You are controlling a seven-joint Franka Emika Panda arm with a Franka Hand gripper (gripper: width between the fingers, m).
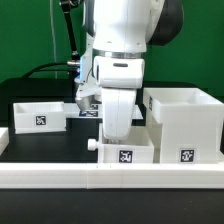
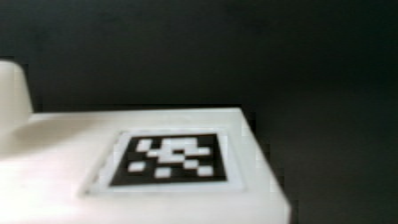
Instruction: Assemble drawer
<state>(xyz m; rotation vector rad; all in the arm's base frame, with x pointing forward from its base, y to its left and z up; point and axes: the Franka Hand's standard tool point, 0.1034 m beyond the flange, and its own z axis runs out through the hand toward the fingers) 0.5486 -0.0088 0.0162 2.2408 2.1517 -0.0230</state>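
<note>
Centrally, close to the front edge of the counter (image 1: pixel 30 92), one small tray (image 1: pixel 127 152) is set just behind the long rail (image 1: pixel 110 178). Its long axis lies along that edge, and its tagged wall is turned to the front. The gripper (image 1: pixel 112 136) is lowered at this tray's end toward the exterior view's left. Whether its fingers are apart or together cannot be told, as the tips are hidden. The second tray (image 1: pixel 38 115) is placed farther back toward the exterior view's left, open side up, with its tagged wall also turned frontward. The housing (image 1: pixel 185 122) is stood just beside the first tray at the exterior view's right, open top upward, its tag facing the front edge. In the wrist view a tagged white surface (image 2: pixel 107 130) is seen close up and blurred against the dark counter; which part it belongs to cannot be told.
</note>
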